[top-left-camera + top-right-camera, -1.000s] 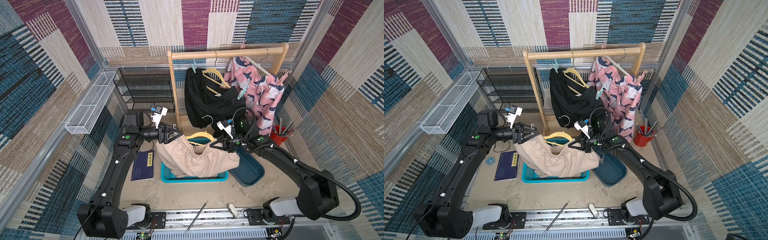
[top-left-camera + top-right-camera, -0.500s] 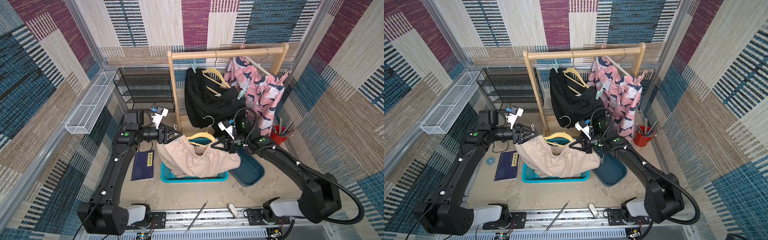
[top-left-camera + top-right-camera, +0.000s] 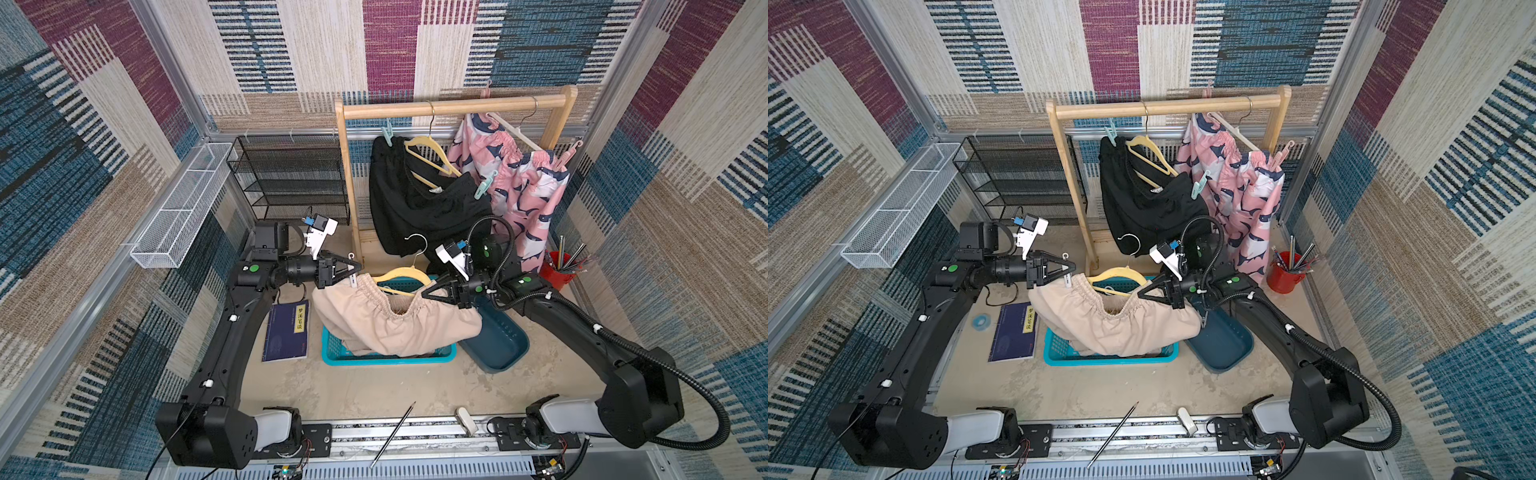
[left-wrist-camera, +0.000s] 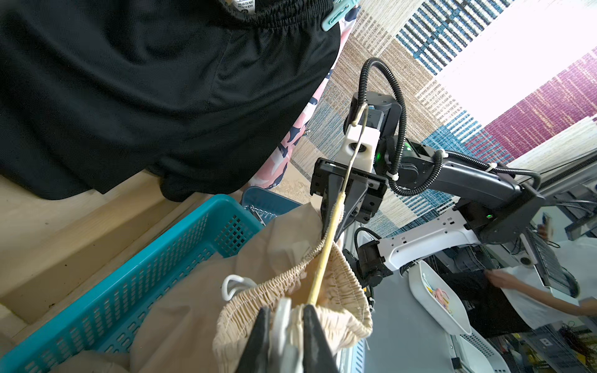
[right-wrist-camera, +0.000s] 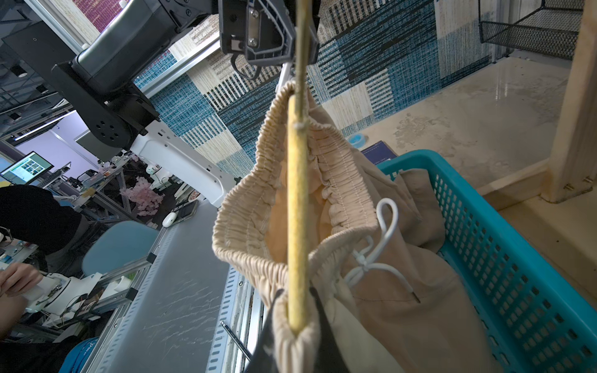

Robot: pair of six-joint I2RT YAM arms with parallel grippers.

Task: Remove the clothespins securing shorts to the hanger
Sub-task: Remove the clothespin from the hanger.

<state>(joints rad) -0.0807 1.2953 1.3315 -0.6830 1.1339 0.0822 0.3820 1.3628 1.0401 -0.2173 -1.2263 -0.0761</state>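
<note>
Wooden clothes rack (image 3: 453, 107) stands at the back of the bench (image 3: 374, 390), and two pairs hang from its rail: black shorts (image 3: 419, 208) and, beside them, pink shark-print shorts (image 3: 523, 183).

Nearer to me, beige shorts (image 3: 395, 320) are stretched between my two arms above a teal basket (image 3: 386, 358), and their legs droop into it. A dark blue tub (image 3: 498, 349) sits just beside that basket, under my right arm.

The beige pair's elastic waistband is draped over a pale yellow hanger (image 3: 401, 275), whose metal hook points up, apart from the rail. My right end effector (image 3: 424, 292) is closed on one tip of that hanger, and the right wrist view shows the gathered waistband pinched in along with it.

My left end effector (image 3: 359, 266) is at the opposite tip, its jaws squeezed onto a white clothespin (image 4: 284, 318) that sits on the waistband there. In the left wrist view the peg lies between the two black fingers (image 4: 258, 339).

On the rack, a mint clothespin (image 3: 387, 133) holds one corner of the black shorts and a second mint clothespin (image 3: 484, 185) holds the other. A pink clothespin (image 3: 571, 151) grips the outer end of the printed pair's waistband.
</note>
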